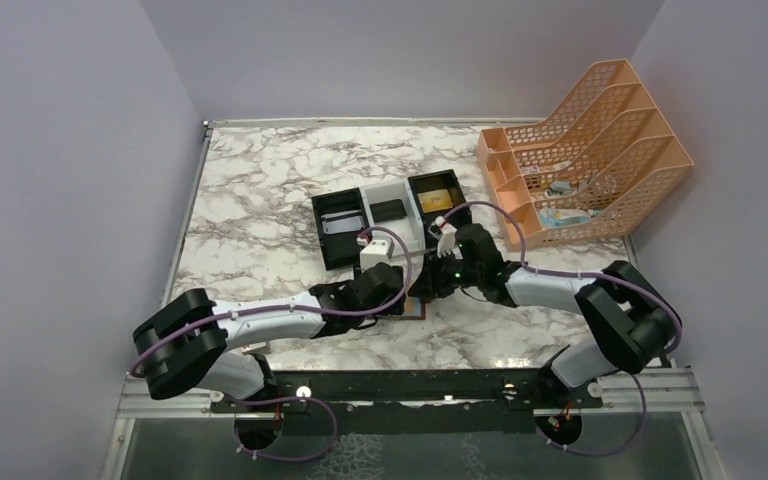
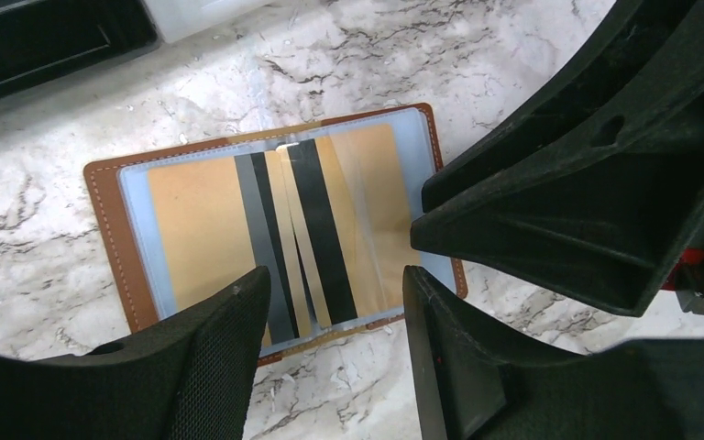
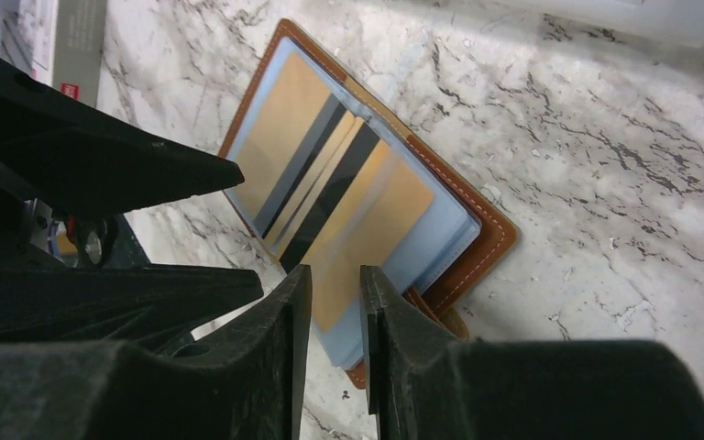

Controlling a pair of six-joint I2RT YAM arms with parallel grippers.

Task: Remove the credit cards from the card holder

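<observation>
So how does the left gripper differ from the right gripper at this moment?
The left gripper has its jaws wide apart, while the right gripper has them nearly together, leaving only a narrow gap. The left gripper lines up with the striped middle of the open card holder. The right gripper lines up with the end of an outer gold card near the holder's edge. Both are low over the holder, and neither has lifted a card clear.
</observation>
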